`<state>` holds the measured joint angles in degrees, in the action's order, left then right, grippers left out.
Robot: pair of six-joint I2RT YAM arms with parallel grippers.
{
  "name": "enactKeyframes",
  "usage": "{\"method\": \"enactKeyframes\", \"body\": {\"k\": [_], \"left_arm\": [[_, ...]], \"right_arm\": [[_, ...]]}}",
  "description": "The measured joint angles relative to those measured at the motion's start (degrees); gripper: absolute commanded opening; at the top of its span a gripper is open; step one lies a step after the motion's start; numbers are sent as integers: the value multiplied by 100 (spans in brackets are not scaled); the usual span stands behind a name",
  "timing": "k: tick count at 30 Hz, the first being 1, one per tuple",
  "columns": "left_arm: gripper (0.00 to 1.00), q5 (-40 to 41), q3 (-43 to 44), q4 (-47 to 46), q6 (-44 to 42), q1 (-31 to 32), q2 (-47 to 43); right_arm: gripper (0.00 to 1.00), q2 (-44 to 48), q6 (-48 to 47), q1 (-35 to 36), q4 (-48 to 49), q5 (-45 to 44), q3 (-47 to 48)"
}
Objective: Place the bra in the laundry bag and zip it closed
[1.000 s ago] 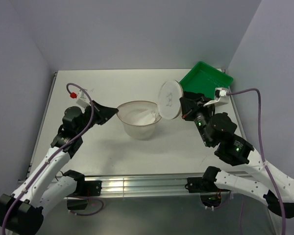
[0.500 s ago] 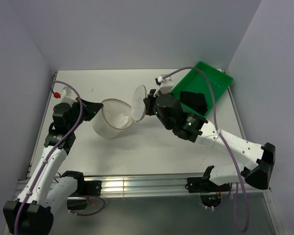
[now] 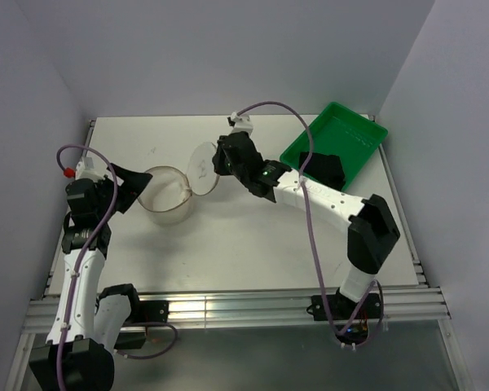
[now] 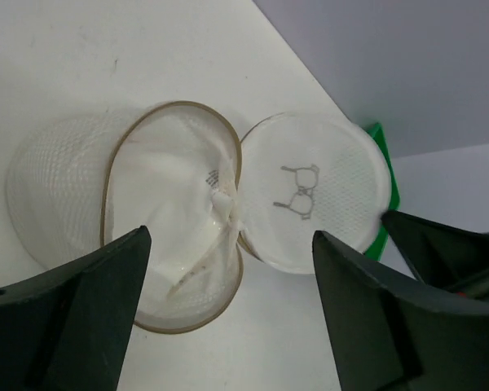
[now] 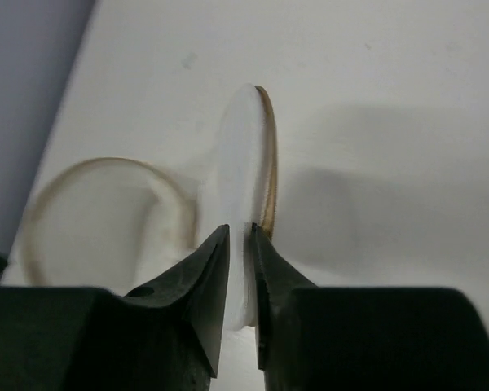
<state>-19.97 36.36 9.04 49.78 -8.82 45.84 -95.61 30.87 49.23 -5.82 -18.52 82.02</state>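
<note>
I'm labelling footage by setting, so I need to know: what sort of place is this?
Probably a robotics lab test cell: plain walls box in a white table, two arms are bolted to a metal rail, and the props are a laundry bag, green tray and bra.

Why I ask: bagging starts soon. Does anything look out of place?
Nothing damaged or spilled. The laundry bag stands upright, its lid pinched by the right end effector; the bra sits in the green tray.
</note>
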Motion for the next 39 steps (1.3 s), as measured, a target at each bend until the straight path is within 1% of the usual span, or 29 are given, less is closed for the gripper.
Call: {"method": "enactKeyframes", "body": {"k": [1, 2, 3, 4, 6, 9, 12, 14, 15, 16, 19, 22, 25, 27, 32, 38, 39], "left_arm": [[91, 24, 31, 140, -103, 2, -2], [94, 42, 101, 291, -181, 7, -2], [94, 79, 195, 404, -293, 22, -2], [95, 118, 330, 557, -411, 48, -2], [96, 208, 675, 754, -656, 133, -7], [97, 306, 1204, 905, -979, 398, -72], [95, 243, 1458, 911, -1248, 780, -238], [93, 22, 1471, 835, -1390, 1117, -374], [92, -138, 1456, 774, -1436, 1255, -415], [91, -313, 1403, 669, -1475, 1412, -450], [90, -852, 1161, 404, -1626, 1777, -490], [89, -1034, 1025, 369, -1788, 2031, -439], [89, -1014, 960, 422, -1943, 2243, -413], [89, -946, 960, 463, -2039, 2352, -417], [88, -723, 960, 597, -2214, 2549, -450], [88, -603, 960, 678, -2315, 2634, -450], [88, -586, 960, 678, -2317, 2634, -450]], "right_arm": [[36, -153, 52, -120, -87, 61, -4], [56, -245, 103, -267, -175, 170, -42], [64, -269, 153, -407, -258, 245, -116], [68, -240, 151, -570, -328, 317, -190], [68, -83, 87, -894, -391, 431, -302], [65, 420, -79, -1414, -457, 555, -509], [61, 1078, -271, -2083, -560, 599, -824], [61, 1375, -367, -2577, -608, 474, -1014], [63, 1469, -402, -2903, -691, 385, -1113], [67, 1506, -439, -3152, -763, 273, -1204], [77, 1370, -555, -3615, -1051, 59, -1414], [81, 944, -782, -3696, -1390, -79, -1403], [85, 481, -1008, -3646, -1670, -192, -1281], [85, 195, -1156, -3620, -1829, -271, -1137], [83, -367, -1375, -3598, -2081, -341, -658], [82, -977, -1449, -3593, -2149, -365, -125], [79, -1058, -1471, -3591, -2168, -358, -50]]}}
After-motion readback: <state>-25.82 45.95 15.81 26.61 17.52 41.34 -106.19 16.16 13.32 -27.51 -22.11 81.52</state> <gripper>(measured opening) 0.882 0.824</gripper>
